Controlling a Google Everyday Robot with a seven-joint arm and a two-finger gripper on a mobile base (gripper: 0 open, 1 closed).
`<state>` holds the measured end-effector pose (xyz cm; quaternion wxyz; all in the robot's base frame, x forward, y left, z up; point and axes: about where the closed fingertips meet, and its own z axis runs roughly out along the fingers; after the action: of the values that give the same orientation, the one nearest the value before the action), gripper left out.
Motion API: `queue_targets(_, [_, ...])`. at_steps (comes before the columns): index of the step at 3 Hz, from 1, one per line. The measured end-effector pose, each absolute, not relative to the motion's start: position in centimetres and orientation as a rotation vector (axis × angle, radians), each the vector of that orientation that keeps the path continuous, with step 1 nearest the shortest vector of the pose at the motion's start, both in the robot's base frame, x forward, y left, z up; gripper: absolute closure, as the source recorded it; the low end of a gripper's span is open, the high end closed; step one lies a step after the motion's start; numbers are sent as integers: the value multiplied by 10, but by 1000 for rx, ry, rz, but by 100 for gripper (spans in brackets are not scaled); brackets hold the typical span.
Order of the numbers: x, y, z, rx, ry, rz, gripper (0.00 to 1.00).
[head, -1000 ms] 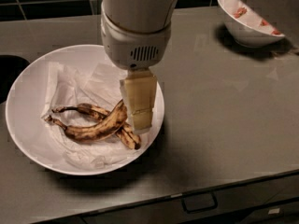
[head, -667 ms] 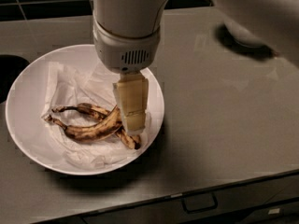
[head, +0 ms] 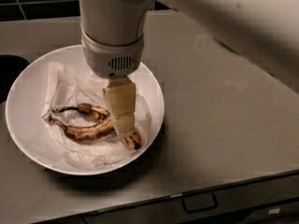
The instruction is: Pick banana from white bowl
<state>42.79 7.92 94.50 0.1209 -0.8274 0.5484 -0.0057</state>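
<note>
The white bowl (head: 28, 139) is wide and shallow, at the left of the grey counter, with crumpled white paper (head: 63, 85) in it. The banana (head: 86, 133), long, curved and yellow-brown with dark streaks, lies on the paper, its thin dark stem pointing left. A dark-spotted banana (head: 91, 110) about as long crosses under it. My gripper (head: 124, 127) hangs straight down from the white wrist (head: 112, 41) into the bowl. Its pale yellow tip is over the right part of the banana and hides a stretch of it. I cannot tell whether it touches the banana.
The grey counter (head: 224, 125) runs right and forward to its front edge, with a drawer handle (head: 198, 202) below. My white arm (head: 233, 17) fills the upper right. A dark opening (head: 7, 73) lies at the far left behind the bowl.
The arm has swung left and lower, so the gripper now sits over the banana's right part. The arm now covers the top right, where a smaller bowl showed before. The bananas have not moved.
</note>
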Motion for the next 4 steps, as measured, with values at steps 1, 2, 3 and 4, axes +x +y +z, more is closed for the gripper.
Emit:
queue_targets(1, [430,85,935,-2444,1604,-6,8])
queue_targets(2, [431,87,923,-2474,1625,-9,15])
queue_targets(3, [432,88,916,-2490,1642,-19,18])
queue_targets(4, [431,87,912,-2502,1662,-37,20])
